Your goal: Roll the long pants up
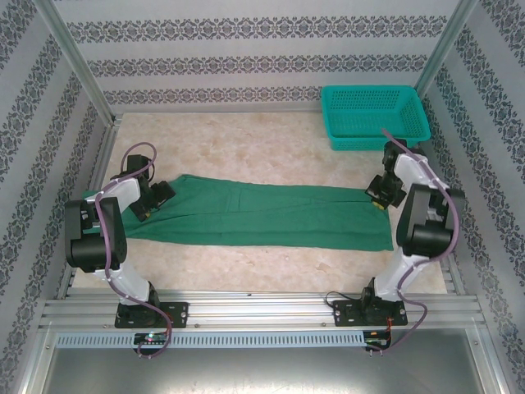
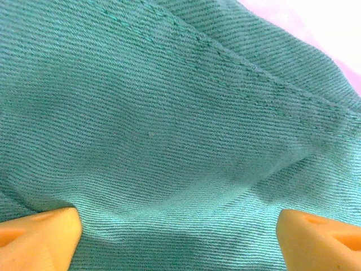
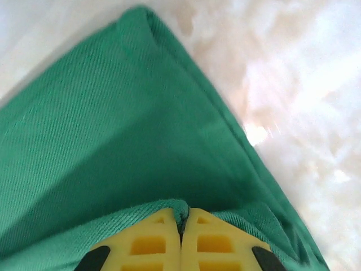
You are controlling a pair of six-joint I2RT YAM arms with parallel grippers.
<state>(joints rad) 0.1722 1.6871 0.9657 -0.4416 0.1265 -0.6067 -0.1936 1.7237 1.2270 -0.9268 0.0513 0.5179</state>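
Caller: Cloth report, top view: long pants (image 1: 262,215) lie left to right across mid-frame, an arm at each end.
Spotter: Left wrist: left gripper (image 2: 180,231) spread wide on cloth. Right wrist: right gripper (image 3: 181,237) pinching an edge fold, bottom centre. I'd say the roll hasn't begun.

Finds the long pants (image 1: 271,215) flat on the table (image 1: 246,148), stretched left to right across its middle. Places the left gripper (image 1: 157,199) over their left end, the right gripper (image 1: 380,199) at their right end, cloth between its tips. Notes a basket (image 1: 373,115) at the far right corner, apart from the pants.
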